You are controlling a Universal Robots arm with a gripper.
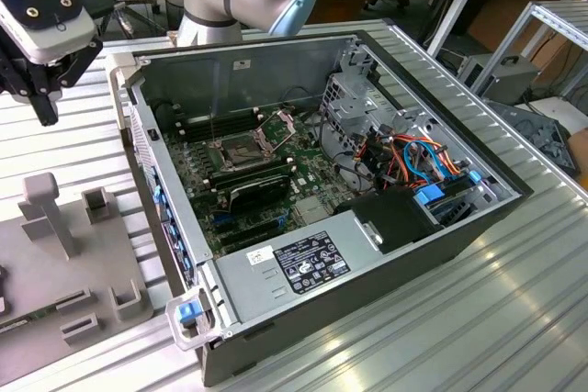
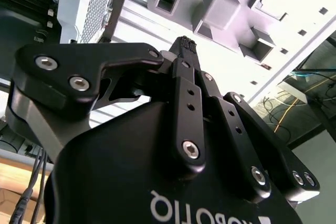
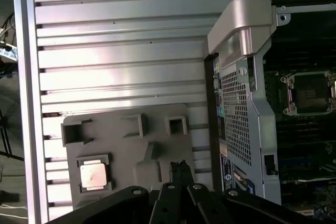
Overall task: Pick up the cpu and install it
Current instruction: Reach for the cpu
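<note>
On the fixture tray (image 3: 126, 150), the cpu (image 3: 95, 176), just beside the computer case (image 3: 237, 109)

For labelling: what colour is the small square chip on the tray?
Dull silver-beige metal chip; first wrist view.

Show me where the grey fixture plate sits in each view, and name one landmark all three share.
Exterior view: the grey fixture plate lies at the exterior view's left, beside the computer case.
First wrist view: the plate lies under the claw, with the cpu in one pocket.
Second wrist view: the plate's blocks rise beyond the claw.
Shared landmark: the computer case, seen by its perforated wall in both wrist views.
</note>
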